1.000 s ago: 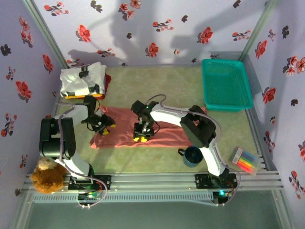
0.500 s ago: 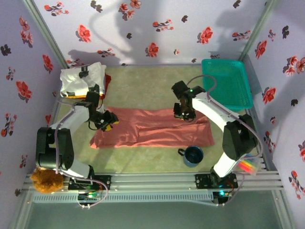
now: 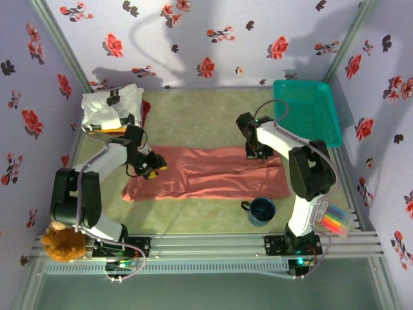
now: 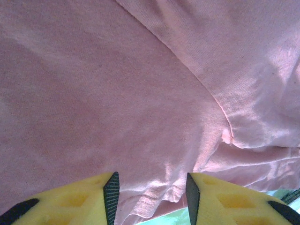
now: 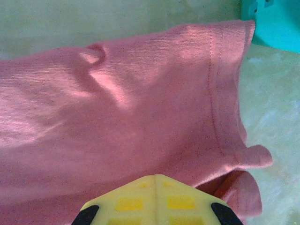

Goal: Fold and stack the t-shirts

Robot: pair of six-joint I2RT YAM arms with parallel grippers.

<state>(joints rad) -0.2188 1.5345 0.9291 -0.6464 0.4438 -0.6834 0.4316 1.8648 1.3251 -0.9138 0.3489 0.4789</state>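
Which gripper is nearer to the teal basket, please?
Right. The right gripper is just left of the teal basket; the left gripper is far off, over the pink shirt.

Top cam: high, behind the arm bases (image 3: 122, 246), looks down on whole table (image 3: 193, 116). Wrist cams: close-up, aimed past own yellow fingers (image 4: 70, 201) at salmon-pink t-shirt (image 3: 213, 177), shared with top cam.

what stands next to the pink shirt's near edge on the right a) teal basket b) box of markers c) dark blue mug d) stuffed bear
c: the dark blue mug stands by the near edge of the pink t-shirt; the teal basket is at the far right corner.
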